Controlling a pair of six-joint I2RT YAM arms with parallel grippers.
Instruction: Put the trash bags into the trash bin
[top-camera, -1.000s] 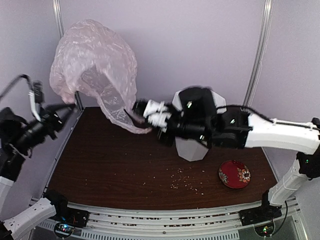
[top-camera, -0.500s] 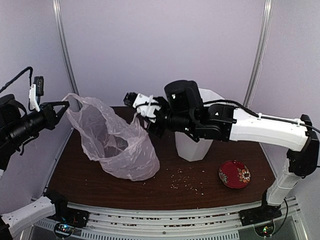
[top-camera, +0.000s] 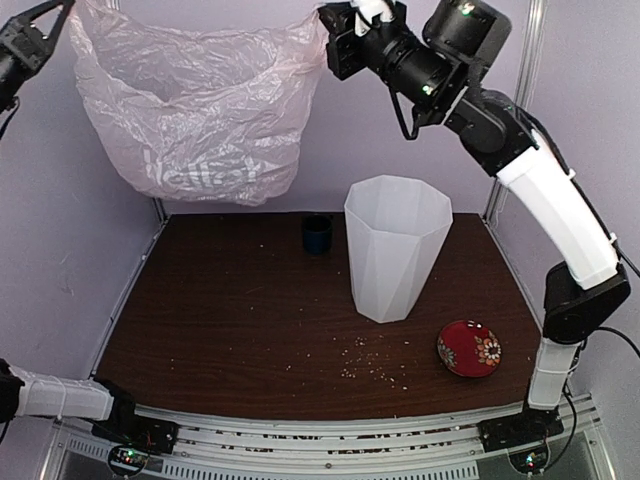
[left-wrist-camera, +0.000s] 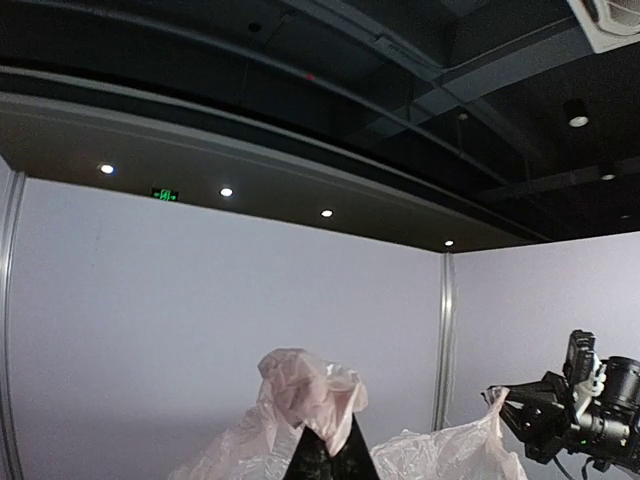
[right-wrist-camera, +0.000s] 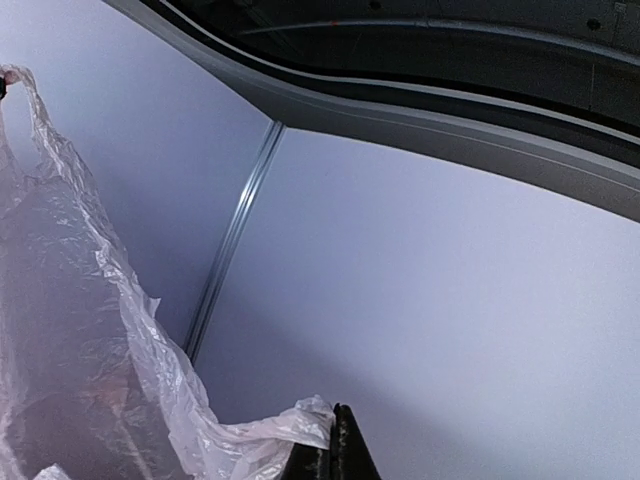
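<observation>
The pale pink trash bag hangs spread wide and open, high above the table's left half. My left gripper is shut on its left handle at the top left corner. My right gripper is shut on its right handle at the top centre. The left wrist view shows the bag's handle bunched over my shut fingertips, with the right gripper at the far right. The right wrist view shows the bag running into my shut fingertips. The white trash bin stands upright on the table, below and right of the bag.
A small dark blue cup stands behind the bin's left side. A red patterned dish lies at the front right. Crumbs are scattered in front of the bin. Pale walls and metal posts enclose the table.
Both grippers have risen sharply with the bag. It has gone from hanging low over the table's left side to hanging stretched wide, high above the table. The right arm has swung up off the bin.
</observation>
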